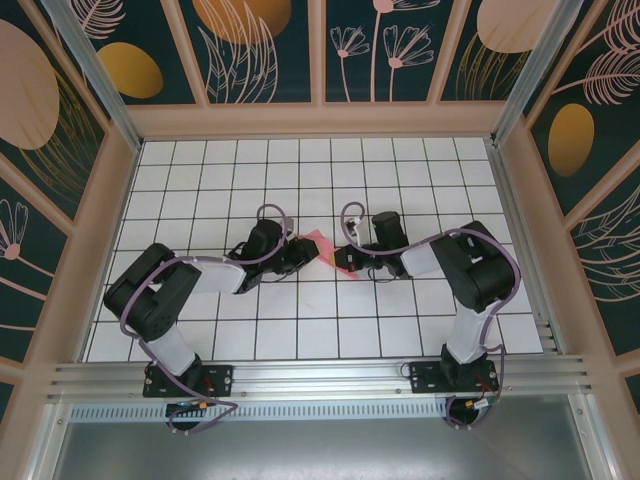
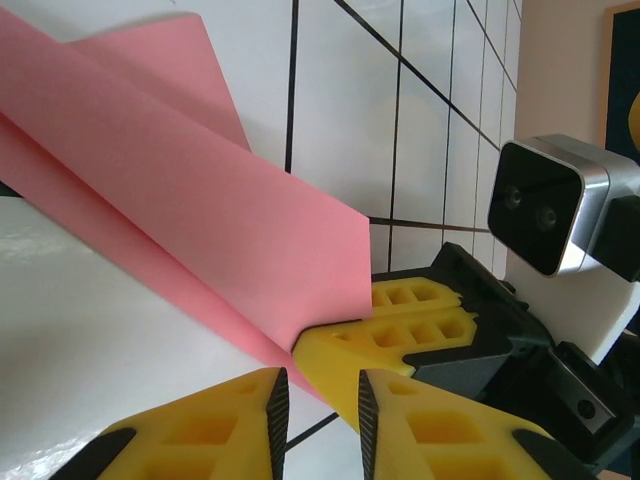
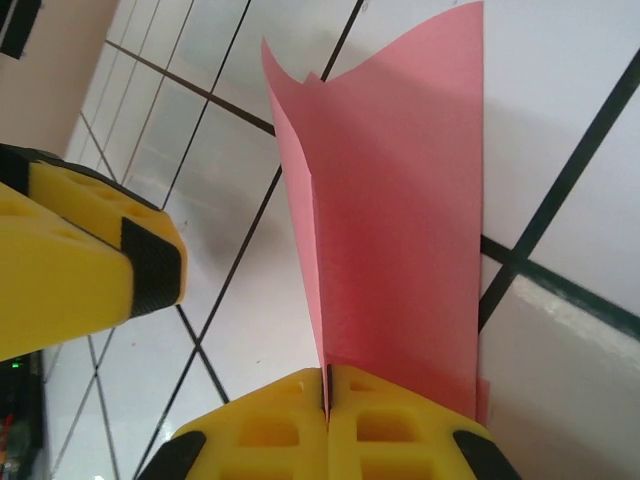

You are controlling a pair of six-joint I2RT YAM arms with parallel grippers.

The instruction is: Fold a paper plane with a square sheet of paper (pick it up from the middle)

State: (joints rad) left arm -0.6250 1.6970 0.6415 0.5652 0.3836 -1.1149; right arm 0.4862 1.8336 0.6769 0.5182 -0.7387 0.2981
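right claw pinching paper at folded edge | left claw narrowly spread, sitting at its other corner | paper being held by right claw only over mid surface | risk: left closing off-line, skewing crease; arms pulling apart, tearing sheet

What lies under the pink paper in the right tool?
The white grid table lies under the pink paper. The paper hides the tiles beneath, and the right tool covers its lower edge.
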